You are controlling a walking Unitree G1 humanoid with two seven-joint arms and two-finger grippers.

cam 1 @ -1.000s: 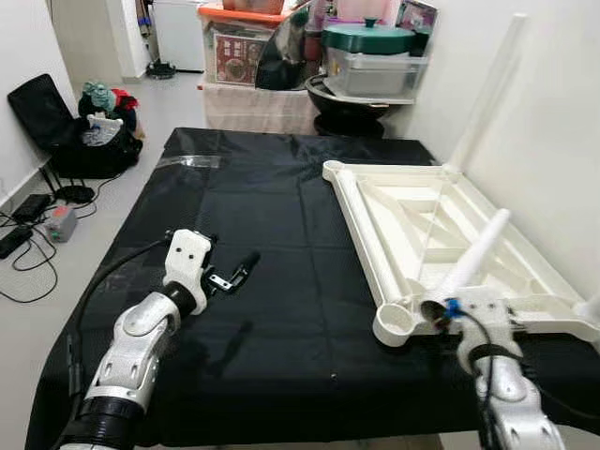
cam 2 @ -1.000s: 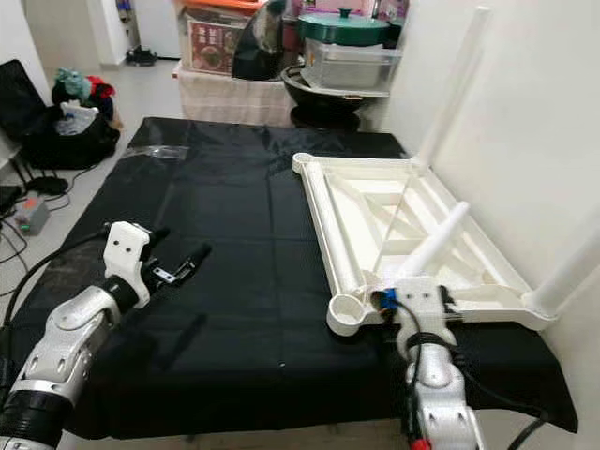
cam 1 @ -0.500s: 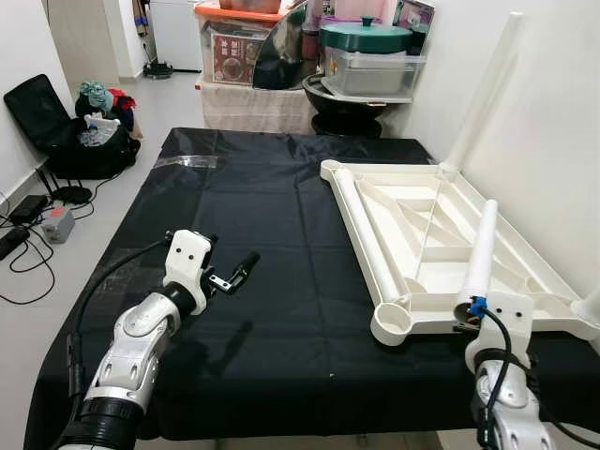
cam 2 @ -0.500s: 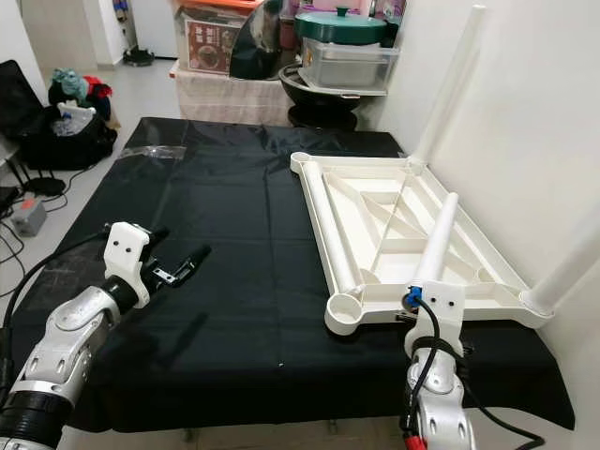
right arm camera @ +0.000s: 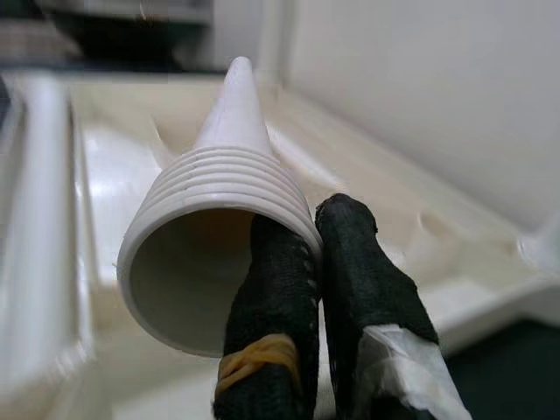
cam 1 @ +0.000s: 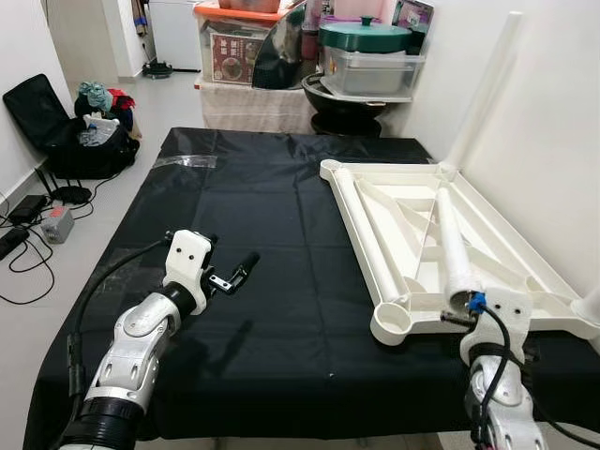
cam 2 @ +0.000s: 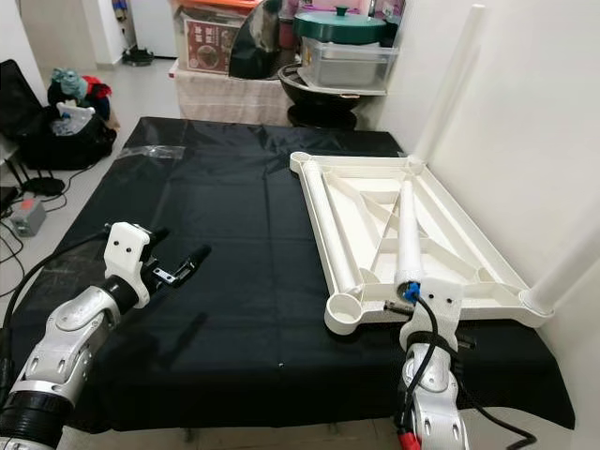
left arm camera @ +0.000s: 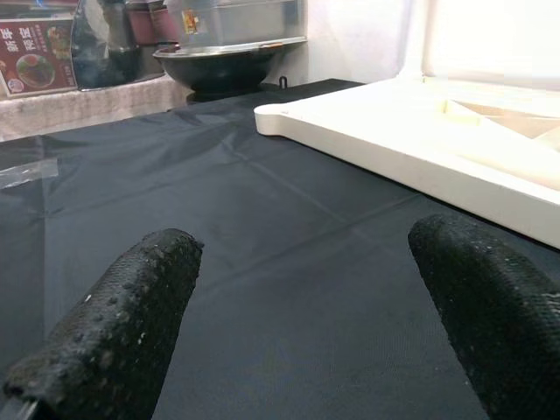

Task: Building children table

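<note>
Right hand [right arm camera: 311, 289]: pinching threaded leg [cam 1: 451, 246] rim, leg held above upturned tabletop [cam 1: 375, 246].
Left hand [cam 1: 236, 275]: hovering wide, at 9 o'clock.

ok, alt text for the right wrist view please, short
Close-up of the right tool pinching the wall of a white table leg at its open, threaded end, one black finger inside the tube and one outside. The leg tapers away over the upturned white tabletop, with a pale wall behind.
</note>
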